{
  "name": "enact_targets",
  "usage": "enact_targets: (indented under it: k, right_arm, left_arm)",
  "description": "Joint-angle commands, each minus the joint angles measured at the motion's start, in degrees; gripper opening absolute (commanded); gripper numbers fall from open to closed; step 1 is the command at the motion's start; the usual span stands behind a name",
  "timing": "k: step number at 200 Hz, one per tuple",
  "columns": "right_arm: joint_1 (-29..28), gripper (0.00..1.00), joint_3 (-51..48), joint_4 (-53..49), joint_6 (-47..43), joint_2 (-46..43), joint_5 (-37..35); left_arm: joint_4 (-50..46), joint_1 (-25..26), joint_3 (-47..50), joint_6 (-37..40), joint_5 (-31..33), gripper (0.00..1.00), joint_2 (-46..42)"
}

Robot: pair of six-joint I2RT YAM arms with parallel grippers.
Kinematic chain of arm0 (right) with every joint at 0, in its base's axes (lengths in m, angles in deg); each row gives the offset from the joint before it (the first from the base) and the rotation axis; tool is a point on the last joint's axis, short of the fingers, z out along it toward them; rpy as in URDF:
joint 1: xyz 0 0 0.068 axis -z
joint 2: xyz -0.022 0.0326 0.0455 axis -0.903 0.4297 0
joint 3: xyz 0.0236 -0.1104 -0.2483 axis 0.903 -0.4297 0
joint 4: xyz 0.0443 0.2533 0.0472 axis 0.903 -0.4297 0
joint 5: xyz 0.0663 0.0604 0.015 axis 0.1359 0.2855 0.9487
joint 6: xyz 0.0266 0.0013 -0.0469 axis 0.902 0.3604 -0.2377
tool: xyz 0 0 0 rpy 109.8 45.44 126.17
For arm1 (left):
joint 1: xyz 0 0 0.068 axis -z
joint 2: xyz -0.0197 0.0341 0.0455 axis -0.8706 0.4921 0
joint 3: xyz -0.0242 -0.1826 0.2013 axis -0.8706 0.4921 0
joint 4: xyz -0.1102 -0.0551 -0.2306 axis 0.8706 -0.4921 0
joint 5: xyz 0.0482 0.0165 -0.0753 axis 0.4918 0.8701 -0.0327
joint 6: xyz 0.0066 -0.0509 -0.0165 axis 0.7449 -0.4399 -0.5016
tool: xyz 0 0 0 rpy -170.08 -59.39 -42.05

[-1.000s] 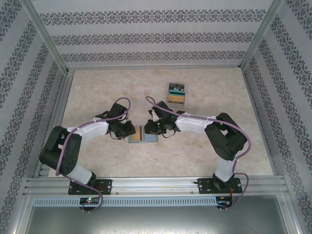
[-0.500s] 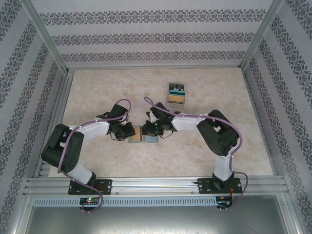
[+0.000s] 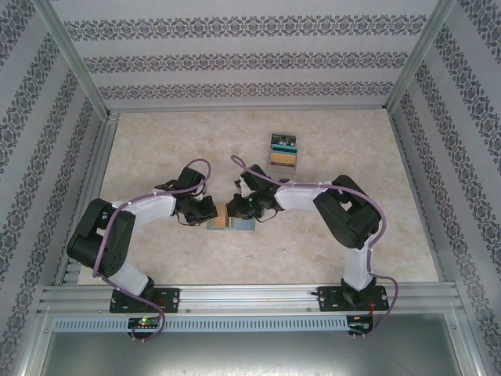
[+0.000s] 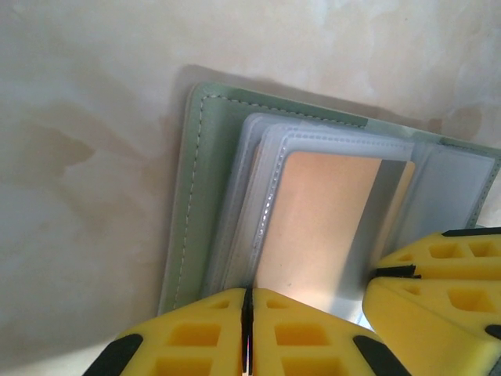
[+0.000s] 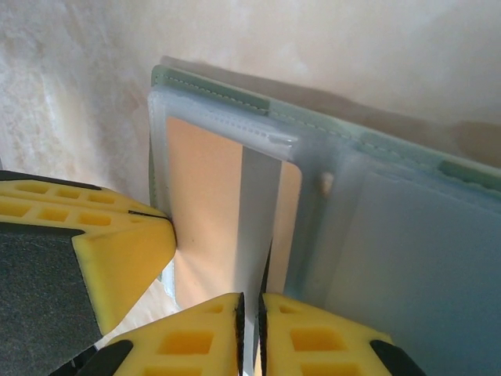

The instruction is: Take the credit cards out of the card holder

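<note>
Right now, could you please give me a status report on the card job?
Left gripper, right gripper nearly shut at open dull-green bifold card holder. Tan-gold plastic card inside sleeve. Nothing blocking.

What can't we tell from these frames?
- Left wrist view: whether the nearly shut left gripper pinches anything. Its fingers cover the contact.
- Right wrist view: whether the right gripper grips the tan card or a sleeve. The contact sits under its tips.
- Card holder: any cards behind the tan one are hidden by the stacked sleeves.
- Top view: the print on the card pile is too small to read.
</note>
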Motion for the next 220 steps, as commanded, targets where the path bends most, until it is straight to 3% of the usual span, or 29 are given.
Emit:
enact_targets:
  k: [1, 184, 201, 220]
  right_arm:
    - [1.21, 0.17, -1.79, 0.37, 0.65, -2.74, 0.48]
    - [0.51, 0.17, -0.15, 3.1, 2.31, 2.11, 4.24]
    - [0.27, 0.16, 0.14, 3.41, 2.39, 2.29, 4.42]
    - [0.36, 0.07, -0.16, 3.47, 2.56, 2.21, 4.35]
  left_arm:
    - [-1.31, -0.62, 1.35, 0.15, 0.85, 0.1, 2.1]
    - [-1.14, -0.57, 1.13, -0.2, -0.08, 0.09, 2.03]
    - [-0.96, -0.54, 1.2, -0.27, -0.12, 0.09, 2.1]
    - [-1.0, -0.59, 1.31, -0.37, -0.2, 0.09, 1.93]
